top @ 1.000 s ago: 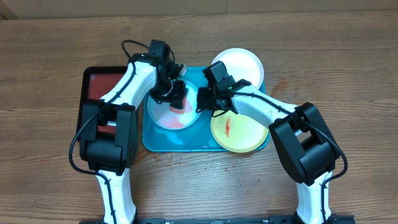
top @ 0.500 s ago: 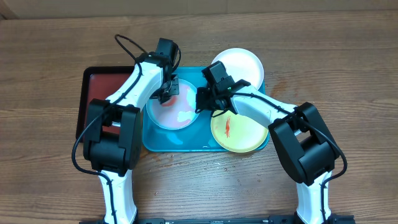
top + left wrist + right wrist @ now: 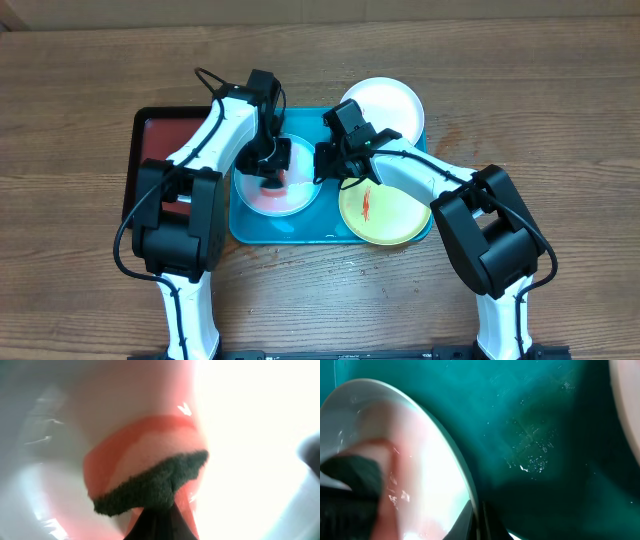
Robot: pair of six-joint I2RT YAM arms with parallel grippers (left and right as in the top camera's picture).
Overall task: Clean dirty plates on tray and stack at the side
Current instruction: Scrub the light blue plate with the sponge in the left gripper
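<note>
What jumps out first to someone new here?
The left gripper presses a sponge into the pink-smeared light blue plate on the turquoise tray's left half, with the right gripper at that plate's right rim. Beside it, the yellow-green plate carries a red streak, uncleaned; the white plate sits at the tray's far right corner.

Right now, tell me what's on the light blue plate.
A sponge, gripped by the left pincer, and red-orange smear. The light blue plate under the sponge is hidden.

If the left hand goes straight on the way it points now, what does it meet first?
The light blue plate: the left hand points down, and its sponge already seems pressed on the smeared plate surface.
</note>
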